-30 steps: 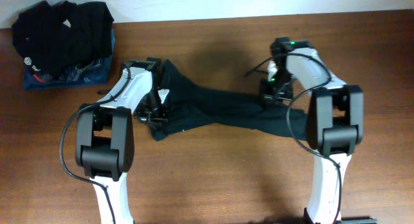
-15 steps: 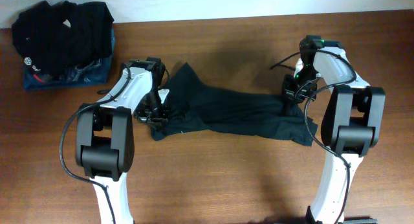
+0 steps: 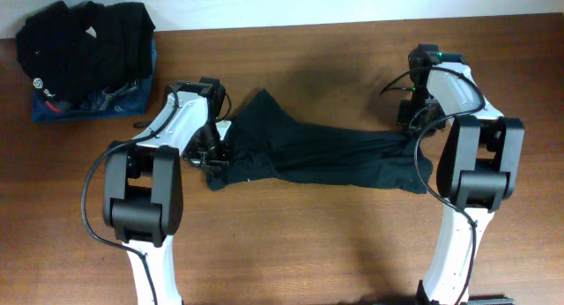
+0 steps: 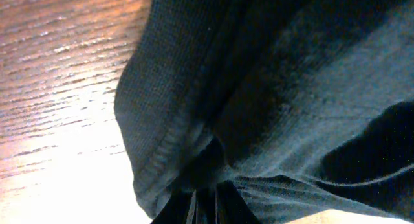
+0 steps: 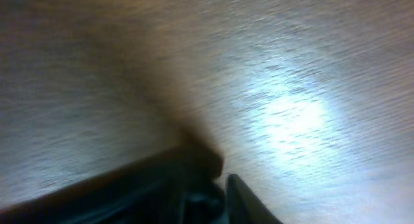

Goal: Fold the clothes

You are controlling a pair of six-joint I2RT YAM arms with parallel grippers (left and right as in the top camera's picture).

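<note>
Spreading step: clothes (image 3: pixel 326 155) lie stretched out across the table (image 3: pixel 308 243). Left gripper (image 4: pixel 206 201) pinches the left hem. Right gripper (image 3: pixel 412 111) hovers near the right end with no cloth in view; its jaws are slightly open. Next move: grasp an edge, then fold across.

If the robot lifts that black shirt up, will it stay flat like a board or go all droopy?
Probably droopy: the black shirt lies in soft wrinkles and bunches where the left gripper pinches it. It likely won't roll or tip, just sag and drag across the wooden table.
</note>
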